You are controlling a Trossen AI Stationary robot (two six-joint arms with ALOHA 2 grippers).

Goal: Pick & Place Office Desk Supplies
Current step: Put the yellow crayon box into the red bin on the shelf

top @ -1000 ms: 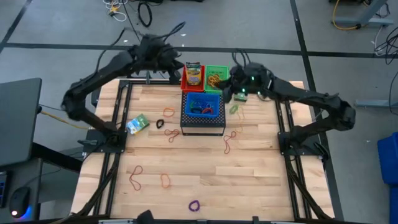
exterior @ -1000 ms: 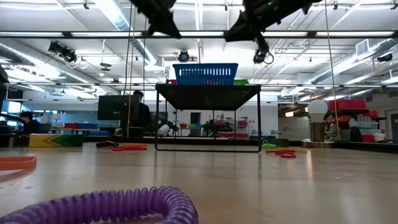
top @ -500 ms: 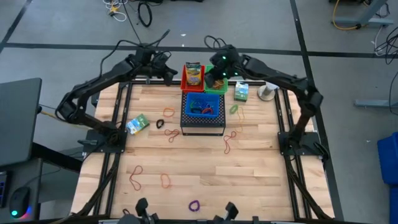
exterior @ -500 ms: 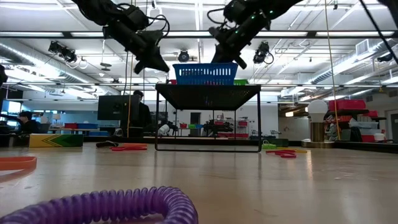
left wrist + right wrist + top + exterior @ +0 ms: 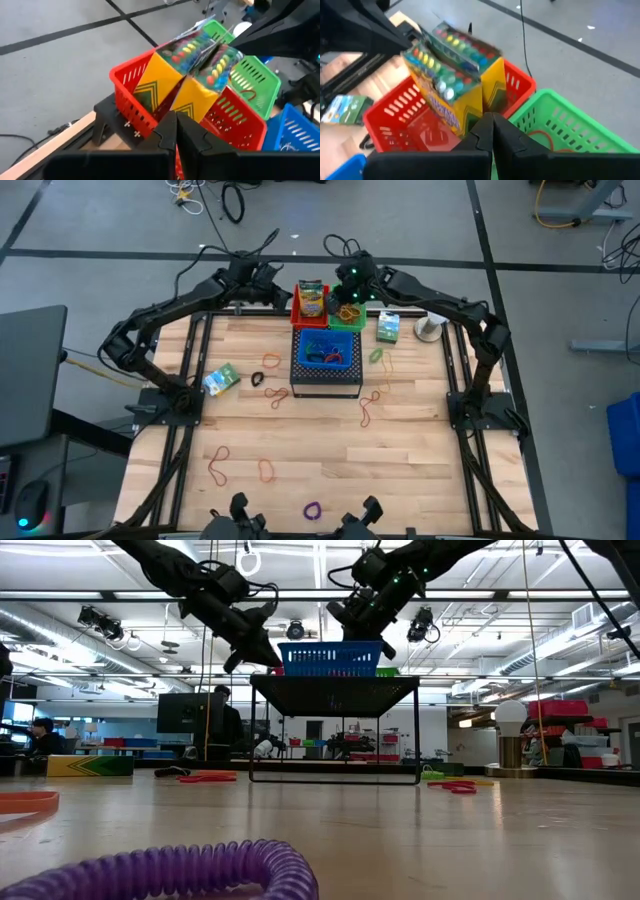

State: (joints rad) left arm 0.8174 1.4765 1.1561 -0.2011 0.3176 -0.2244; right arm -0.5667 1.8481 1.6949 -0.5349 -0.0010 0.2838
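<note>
A yellow crayon box (image 5: 312, 296) stands in the red basket (image 5: 297, 308) at the far edge. My left gripper (image 5: 282, 290) hovers shut just left of that basket, its fingertips (image 5: 175, 125) before the basket's wall. My right gripper (image 5: 346, 296) hovers shut over the green basket (image 5: 352, 318), which holds rubber bands; in the right wrist view the gripper (image 5: 492, 122) sits between the two baskets. Green-white boxes lie at the left (image 5: 221, 378) and far right (image 5: 388, 327). Rubber bands (image 5: 218, 463) and a purple loop (image 5: 313, 509) lie on the table.
A blue basket (image 5: 326, 352) with coloured loops sits on the big black perforated stand (image 5: 326, 385) at mid-table. A white ball on a stand (image 5: 430, 328) is at the far right. More rubber bands (image 5: 368, 408) are scattered around the black stand.
My left gripper has come down and gone toward the red basket. My right gripper has gone from above the right green-white box toward the far left, to above the green basket; that box now shows uncovered on the table.
</note>
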